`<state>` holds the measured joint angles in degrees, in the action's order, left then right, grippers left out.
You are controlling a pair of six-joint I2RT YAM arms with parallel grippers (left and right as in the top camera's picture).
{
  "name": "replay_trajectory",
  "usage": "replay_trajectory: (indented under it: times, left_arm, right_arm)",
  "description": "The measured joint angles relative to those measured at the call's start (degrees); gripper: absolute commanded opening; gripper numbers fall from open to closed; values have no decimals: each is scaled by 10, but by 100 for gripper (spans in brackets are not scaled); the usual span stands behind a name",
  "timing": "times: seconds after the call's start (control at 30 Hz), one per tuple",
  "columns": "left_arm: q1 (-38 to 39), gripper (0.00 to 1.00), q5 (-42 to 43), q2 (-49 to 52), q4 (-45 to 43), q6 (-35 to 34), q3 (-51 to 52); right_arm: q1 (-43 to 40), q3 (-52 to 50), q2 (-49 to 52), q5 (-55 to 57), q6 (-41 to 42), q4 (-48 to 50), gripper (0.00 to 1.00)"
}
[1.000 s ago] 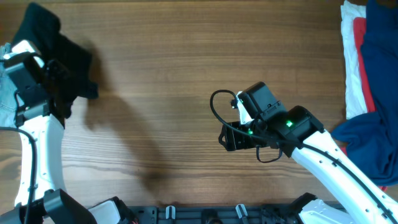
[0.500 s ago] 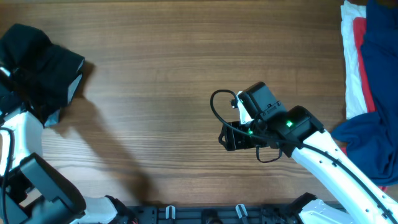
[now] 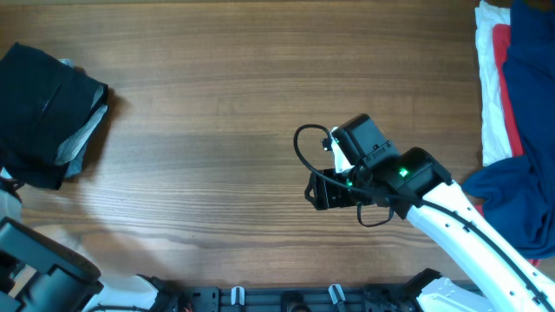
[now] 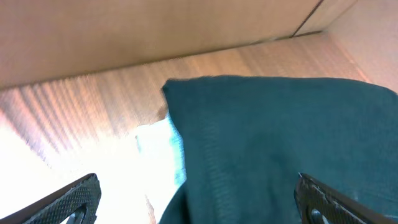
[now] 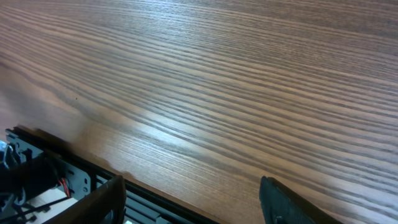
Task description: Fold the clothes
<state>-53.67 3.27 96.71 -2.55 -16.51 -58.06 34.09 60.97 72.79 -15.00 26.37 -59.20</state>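
Overhead: folded black garment (image 3: 48,113) at the table's (image 3: 260,78) far left edge, left gripper (image 4: 202,196) spread wide above it, right gripper (image 5: 193,199) open and empty; a finger pulling back could snag loose cloth and undo the fold.

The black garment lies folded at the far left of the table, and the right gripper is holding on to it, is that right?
No. The black garment does lie folded at the far left of the table, but the right gripper is not holding it: the right wrist view shows it open over bare wood, gripping nothing.
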Motion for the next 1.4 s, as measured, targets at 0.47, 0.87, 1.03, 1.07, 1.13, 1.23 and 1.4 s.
replay_trajectory:
  times: [0.47, 0.87, 1.03, 1.07, 1.13, 1.23, 1.4]
  left_arm:
    - [508, 100, 46, -55, 158, 0, -10]
    - [690, 100, 20, -56, 573, 51, -57]
    - [685, 100, 32, -174, 612, 48, -57]
    - [685, 100, 28, -230, 599, 44, -54]
    - [685, 100, -5, -355, 564, 28, -24]
    - [685, 100, -57, -551, 541, 9, 37]
    - [685, 100, -80, -699, 518, 3, 45]
  right_arm:
    - [-14, -11, 73, 83, -5, 256, 99]
    - [-307, -16, 87, 35, -72, 103, 100]
    - [-285, -59, -80, 62, -71, 112, 100]
    - [-278, -80, -125, 69, -70, 121, 100]
    - [-254, -128, -237, 104, -53, 130, 100]
    - [-224, -184, -402, 148, -19, 134, 100]
    - [-222, -197, -466, 168, 76, 116, 99]
